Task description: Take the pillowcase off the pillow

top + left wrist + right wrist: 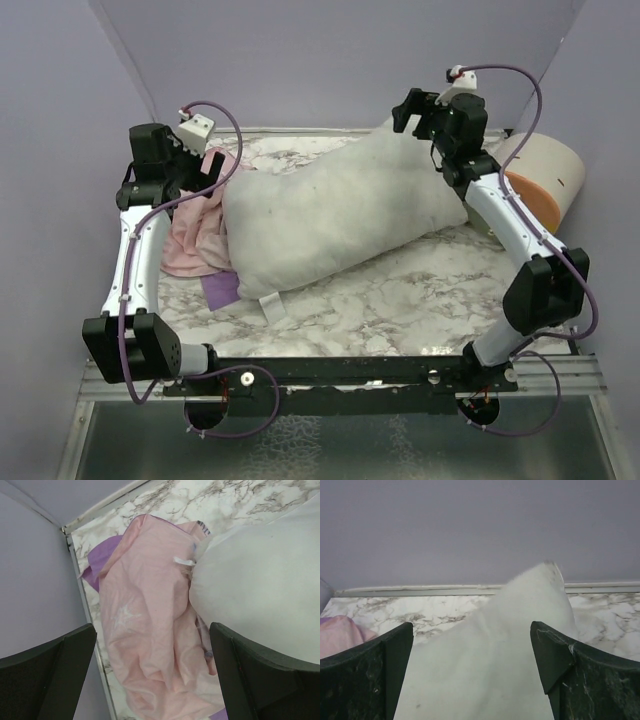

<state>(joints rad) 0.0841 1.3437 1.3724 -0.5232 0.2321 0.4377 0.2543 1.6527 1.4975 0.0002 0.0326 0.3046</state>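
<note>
While my left claw [151,626] hangs spread apart over the crumpled pillowcase [145,630] (bunched against the pillow [340,210]), my right claw [471,625], also apart, frames the pillow's far corner.

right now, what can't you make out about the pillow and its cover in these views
Top view: how far the crumpled pink-and-purple fabric pillowcase reaches under the plump white pillow, which covers it.
Top view: the cream-and-orange cylinder, partly behind the right arm.
Left wrist view: the pillowcase's print, mostly lost in folds.
Right wrist view: the pillow's lower part, cut by the bottom edge.
</note>
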